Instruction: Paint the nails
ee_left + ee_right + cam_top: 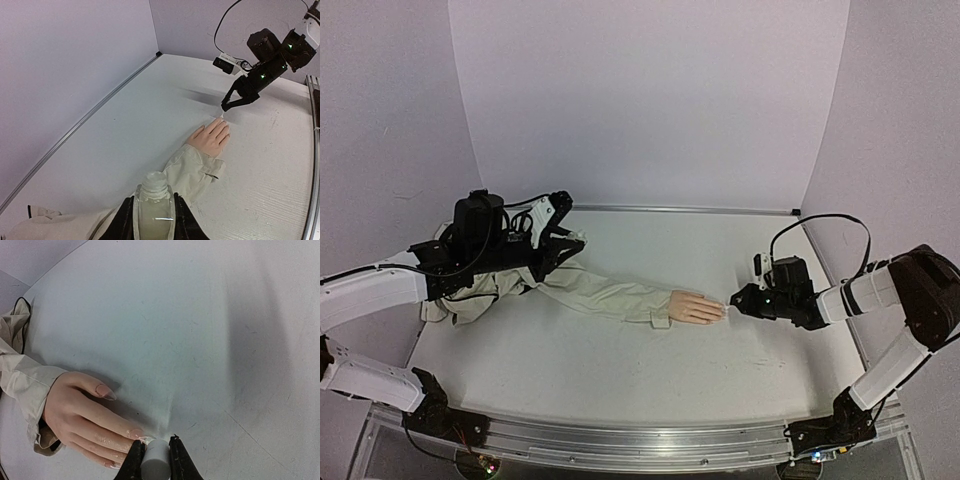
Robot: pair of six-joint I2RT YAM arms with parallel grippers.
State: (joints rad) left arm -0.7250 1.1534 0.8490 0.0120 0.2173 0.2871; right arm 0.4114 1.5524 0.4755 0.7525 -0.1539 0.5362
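The peach mannequin hand (696, 308) lies flat on the white table, its beige sleeve (610, 292) running left. My right gripper (732, 301) is shut on a small white brush cap (156, 462) right at the fingertips; the cap's front end sits against the index fingernail (136, 433), which looks wet. The thumbnail (106, 391) is bare pink. In the left wrist view the hand (212, 137) lies just below the right gripper (225, 106). My left gripper (154, 220) is shut on an uncapped clear bottle (154, 200), held over the sleeve at the far left (565, 240).
White walls close the back and both sides of the table (620, 360). A metal rail (620, 440) runs along the near edge. The sleeve's bunched end (450, 305) lies under my left arm.
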